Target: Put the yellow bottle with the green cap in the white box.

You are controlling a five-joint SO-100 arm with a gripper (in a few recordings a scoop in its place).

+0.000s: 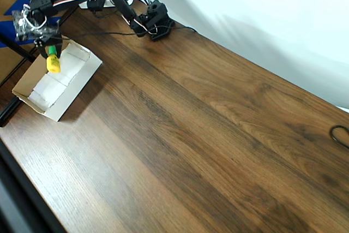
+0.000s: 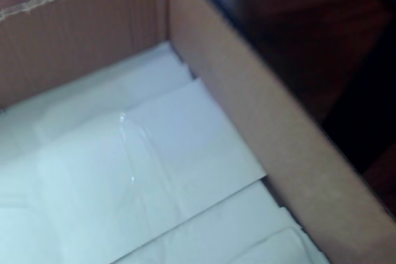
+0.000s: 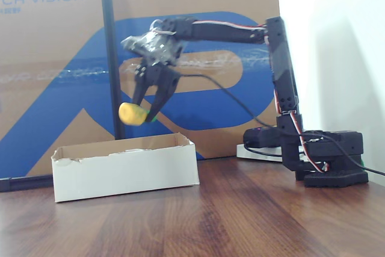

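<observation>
My gripper (image 3: 143,112) hangs above the white box (image 3: 126,176), shut on the yellow bottle with the green cap (image 3: 133,114). The bottle lies sideways between the fingertips, clear of the box's rim. From overhead, the bottle (image 1: 53,64) sits over the far end of the box (image 1: 76,92), just under the gripper (image 1: 49,48). The wrist view looks down into the box, showing white folded flaps (image 2: 154,171) and a tan inner wall (image 2: 247,91).
The box stands at the table's left corner in the overhead view. A brown cardboard sheet with blue print (image 3: 60,58) and a black pole (image 3: 108,52) stand behind it. The arm's base (image 3: 328,161) is to the right. A black cable (image 1: 341,135) lies at the right edge.
</observation>
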